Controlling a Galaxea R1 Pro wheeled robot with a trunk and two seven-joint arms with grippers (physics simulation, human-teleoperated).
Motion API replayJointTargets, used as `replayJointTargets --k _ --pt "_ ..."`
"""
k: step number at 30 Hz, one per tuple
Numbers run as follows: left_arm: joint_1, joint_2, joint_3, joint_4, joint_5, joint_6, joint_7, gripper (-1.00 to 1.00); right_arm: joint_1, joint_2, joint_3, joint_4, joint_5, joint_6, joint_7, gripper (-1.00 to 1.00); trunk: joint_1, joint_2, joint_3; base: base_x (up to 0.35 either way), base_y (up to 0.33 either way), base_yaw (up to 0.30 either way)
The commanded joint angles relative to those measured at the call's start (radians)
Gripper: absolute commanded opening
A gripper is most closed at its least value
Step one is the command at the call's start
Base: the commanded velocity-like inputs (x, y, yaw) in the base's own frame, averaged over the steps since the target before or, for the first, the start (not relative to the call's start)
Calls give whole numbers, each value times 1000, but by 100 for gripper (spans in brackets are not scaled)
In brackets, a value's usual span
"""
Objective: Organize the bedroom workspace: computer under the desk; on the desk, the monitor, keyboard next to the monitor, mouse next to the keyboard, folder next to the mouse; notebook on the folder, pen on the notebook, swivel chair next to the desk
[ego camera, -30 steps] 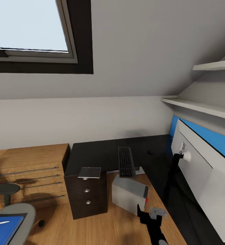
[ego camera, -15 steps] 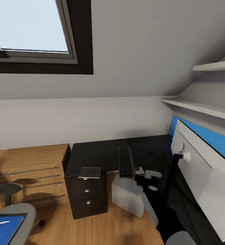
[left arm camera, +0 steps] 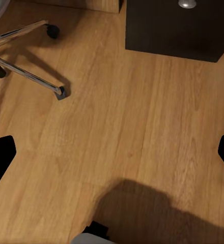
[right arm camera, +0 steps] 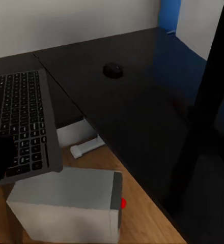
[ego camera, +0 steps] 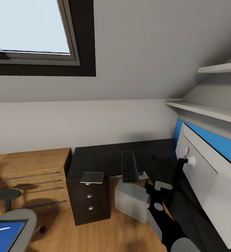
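While right fingers (ego camera: 160,186) hover near keyboard (ego camera: 130,166), spread unclear, no legible writing.

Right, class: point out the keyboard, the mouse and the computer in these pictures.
keyboard (right arm camera: 21,119), right wrist view, on the middle rows of keys.
mouse (right arm camera: 112,70), right wrist view, on its rounded top.
computer (ego camera: 131,200), head view, on the case's pale side face.

Black desk (ego camera: 105,157) with keyboard (ego camera: 129,166), mouse (ego camera: 154,157)
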Motion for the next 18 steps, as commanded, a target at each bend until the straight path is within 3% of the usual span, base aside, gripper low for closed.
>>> replayJointTargets --k 1,3,5,18 --pt "-1 1 -9 0 5 -4 7 100 -1 -3 5 10 -8 -21 -19 100 0 -1 0 0 0 0" --pt "-1 1 -9 0 6 -11 7 100 -3 -10 4 35 0 -66 -85 100 0 -1 0 0 0 0" --pt "-1 1 -9 0 6 -21 7 100 -3 -12 4 42 2 -85 -106 100 0 -1 0 0 0 0" --pt "0 1 -10 0 6 -48 6 100 -4 -25 3 65 0 -133 -129 100 0 -1 0 0 0 0"
